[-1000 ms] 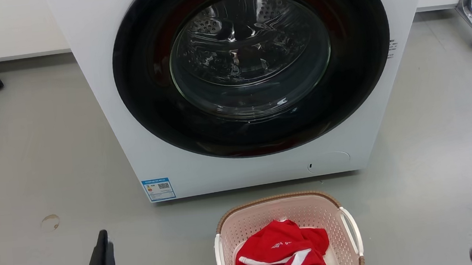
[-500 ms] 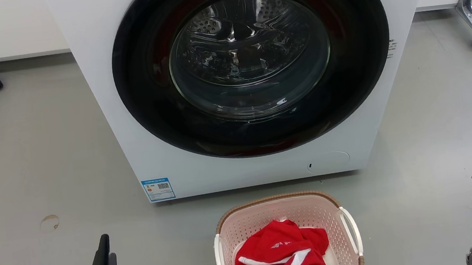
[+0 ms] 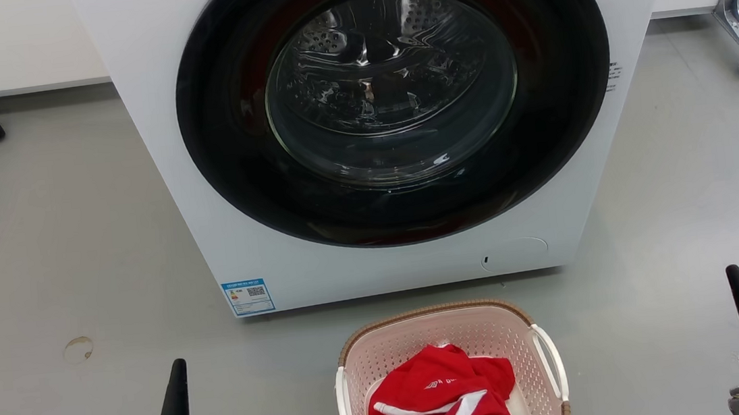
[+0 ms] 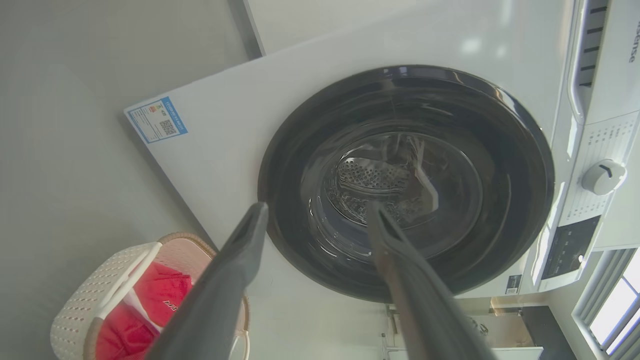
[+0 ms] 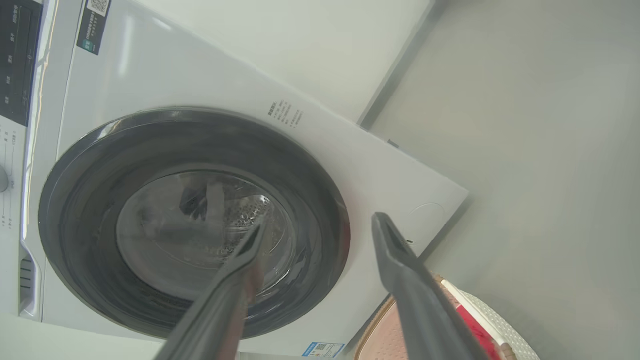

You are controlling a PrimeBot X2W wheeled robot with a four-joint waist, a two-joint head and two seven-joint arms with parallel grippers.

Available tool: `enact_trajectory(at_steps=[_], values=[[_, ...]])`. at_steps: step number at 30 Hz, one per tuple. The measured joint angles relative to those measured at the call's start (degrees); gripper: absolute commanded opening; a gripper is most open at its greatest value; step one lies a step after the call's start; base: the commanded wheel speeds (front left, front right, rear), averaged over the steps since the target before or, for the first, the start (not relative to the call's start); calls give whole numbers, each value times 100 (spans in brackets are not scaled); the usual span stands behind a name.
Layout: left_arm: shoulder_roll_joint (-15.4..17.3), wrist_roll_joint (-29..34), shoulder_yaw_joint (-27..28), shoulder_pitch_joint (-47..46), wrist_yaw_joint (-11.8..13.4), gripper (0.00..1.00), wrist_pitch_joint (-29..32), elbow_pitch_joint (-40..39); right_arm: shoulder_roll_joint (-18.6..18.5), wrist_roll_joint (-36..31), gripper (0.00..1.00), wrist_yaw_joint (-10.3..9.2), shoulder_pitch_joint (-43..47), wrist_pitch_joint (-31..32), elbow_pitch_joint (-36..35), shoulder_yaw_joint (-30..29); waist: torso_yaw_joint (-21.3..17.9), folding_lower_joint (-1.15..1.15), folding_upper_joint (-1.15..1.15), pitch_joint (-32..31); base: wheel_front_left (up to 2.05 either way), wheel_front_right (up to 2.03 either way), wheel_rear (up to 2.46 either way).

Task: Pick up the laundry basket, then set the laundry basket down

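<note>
Laundry basket (image 3: pixel 390 351), small, pale pink perforated plastic with a brown woven-look rim, sits on the grey floor (image 3: pixel 43 266) near the white washing machine (image 3: pixel 151 120). Left end effector (image 4: pixel 316 207) and right end effector (image 5: pixel 318 224), fingers spread, flank it well apart, likely poised for a two-sided lift.

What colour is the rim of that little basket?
Brown, woven-looking, on the laundry basket; the head view shows it best.

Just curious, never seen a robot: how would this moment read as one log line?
laundry basket: on floor, ungrasped | left gripper: open, empty | right gripper: open, empty
</note>
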Motion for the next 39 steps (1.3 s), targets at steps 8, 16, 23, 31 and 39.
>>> enact_trajectory(at_steps=[8, 16, 23, 31, 39], values=[[11, 601, -144, 1, 66, 100, -130, -43, -56, -782, 100, 1, 1, -131, -31, 176, 3, 0, 0, -14, 0, 0, 0], [19, 1106, -259, 1, 73, 100, -269, -53, -127, -1424, 100, 2, 1, -250, -21, 338, 18, 0, 0, -38, 0, 0, 0], [23, 1611, -322, 1, 73, 100, -374, -53, -157, -1951, 100, 2, 1, -371, 2, 469, 32, 0, 0, -67, 0, 0, 0], [31, 2165, -401, 2, 73, 100, -511, -54, -183, -2562, 100, 16, 2, -502, 12, 603, 37, 0, 0, -94, 0, 0, 0], [40, 2761, -459, 4, 70, 100, -638, -58, -220, -3126, 100, 18, 3, -617, 27, 705, 31, -1, 0, -99, 0, 0, 0]])
